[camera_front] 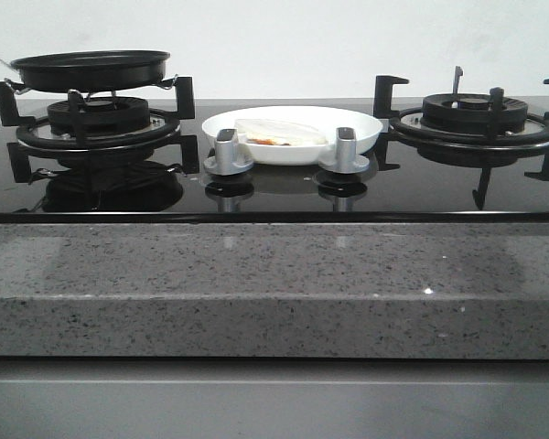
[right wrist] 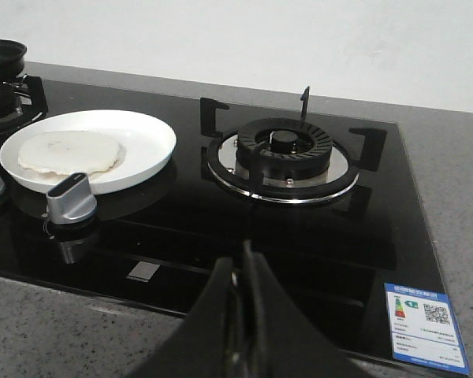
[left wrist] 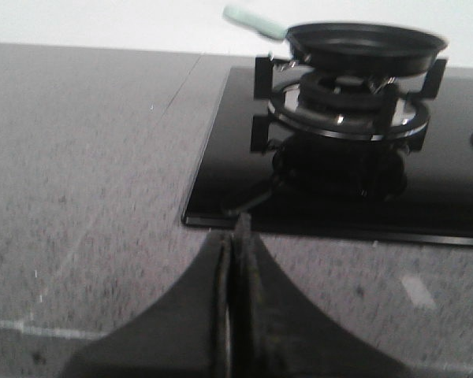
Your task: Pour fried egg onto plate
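Now the fried egg point(right wrist: 69, 152) is seen lying flat in the plate point(right wrist: 146, 150), set on the stove point(right wrist: 181, 236) ahead of the right gripper point(right wrist: 242, 272). Both grippers are pressed together and nothing is held; the black pan point(left wrist: 363, 43) is parked on the burner point(left wrist: 343, 110) beyond the left gripper point(left wrist: 235, 252).

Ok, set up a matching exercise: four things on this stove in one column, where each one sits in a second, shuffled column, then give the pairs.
Things:
1. fried egg
2. frying pan
3. plate
4. right burner

Places:
A. on the left burner's grate
B. on the glass between the two burners, behind the knobs
C. lying on the plate
D. bare, nothing on it

Pairs: 1-C, 2-A, 3-B, 4-D
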`<state>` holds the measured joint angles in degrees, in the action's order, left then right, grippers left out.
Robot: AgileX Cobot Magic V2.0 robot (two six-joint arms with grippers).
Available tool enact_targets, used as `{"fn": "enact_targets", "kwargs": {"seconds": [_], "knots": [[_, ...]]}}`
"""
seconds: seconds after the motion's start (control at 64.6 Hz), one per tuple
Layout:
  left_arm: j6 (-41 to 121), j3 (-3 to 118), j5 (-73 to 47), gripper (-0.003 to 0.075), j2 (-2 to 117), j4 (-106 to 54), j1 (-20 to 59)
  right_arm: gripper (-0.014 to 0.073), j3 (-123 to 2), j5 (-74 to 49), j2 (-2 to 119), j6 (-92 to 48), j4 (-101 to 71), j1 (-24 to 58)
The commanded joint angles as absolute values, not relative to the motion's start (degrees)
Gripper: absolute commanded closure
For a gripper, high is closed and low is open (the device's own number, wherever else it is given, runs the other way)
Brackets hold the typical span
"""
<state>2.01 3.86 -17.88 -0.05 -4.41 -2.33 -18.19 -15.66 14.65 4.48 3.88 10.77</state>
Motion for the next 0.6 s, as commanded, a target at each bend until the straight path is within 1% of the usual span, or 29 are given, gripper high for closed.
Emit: {"fn": "enact_targets", "kwargs": {"seconds": [0.0,0.139,0.17,0.294,0.588], "knots": [[1.4,2.9,-12.5,0.0739,-1.5,-4.5,-2.5,0.0654,-19.8,-10.7,15.0,4.6,4.6,10.5],[1.4,-0.8,-8.1,0.0739,-1.4,-4.6,-2.5,0.0654,-19.8,-10.7,15.0,4.6,4.6,10.5],[1.4,-0.6,-9.3,0.0739,-1.4,-4.6,-2.5,0.0654,-19.8,-10.7,15.0,4.6,4.6,10.5],[1.4,-0.6,-7.4,0.0739,-1.4,-4.7,-2.5,0.0654,-19.8,-10.8,15.0,4.6,4.6,10.5],[1.4,-0.6,-7.5,0.0739,-1.4,-4.7,-2.5,0.0654,-19.8,-10.8,15.0,4.6,4.6,10.5]]}}
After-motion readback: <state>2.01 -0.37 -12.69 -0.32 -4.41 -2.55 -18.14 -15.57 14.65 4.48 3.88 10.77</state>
